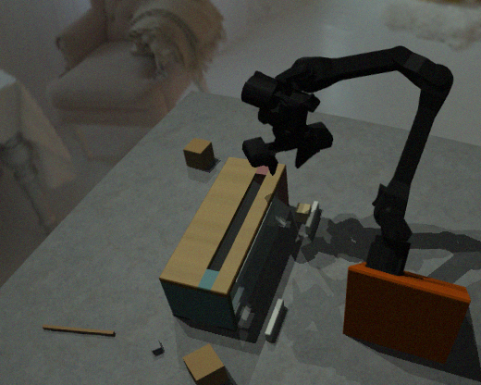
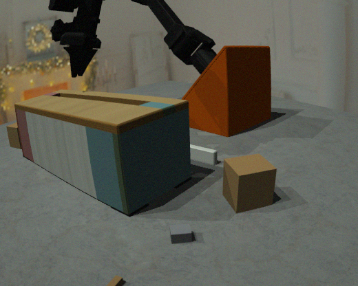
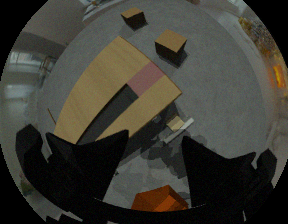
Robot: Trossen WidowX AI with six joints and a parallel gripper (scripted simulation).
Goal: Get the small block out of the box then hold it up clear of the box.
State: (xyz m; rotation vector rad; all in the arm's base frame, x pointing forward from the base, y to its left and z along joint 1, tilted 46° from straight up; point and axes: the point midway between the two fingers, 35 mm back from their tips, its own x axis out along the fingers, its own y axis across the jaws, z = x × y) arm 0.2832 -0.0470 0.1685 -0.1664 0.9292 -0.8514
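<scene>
Hand (image 1: 285, 159) partly open, fingers spread, nothing between them. It hangs above the pink end of the box (image 1: 215, 231), clear of the lid, fingers pointing down. In the wrist view the pink patch (image 3: 144, 79) and the end of the slot (image 1: 236, 227) lie beyond the fingertips.

Box sits flat on the counter (image 1: 100, 259), wood top with a long dark slot, pink patch at one end, teal patch (image 1: 208, 279) at the other. Clear front faces the arm's orange base (image 1: 400, 315).

Block (image 1: 302, 210): small tan cube, out of the box, on the counter just beside the box's pink-end corner, next to a white strip (image 1: 314, 214). Also seen in the wrist view (image 3: 176, 123), between box and base.

Other stuff on the counter: tan cube (image 1: 199, 154) beyond the pink end, larger tan cube (image 2: 248, 182) off the teal end, second white strip (image 1: 275, 319) along the front, small grey chip (image 2: 181, 234), thin stick (image 1: 79, 330) well apart to the side.
</scene>
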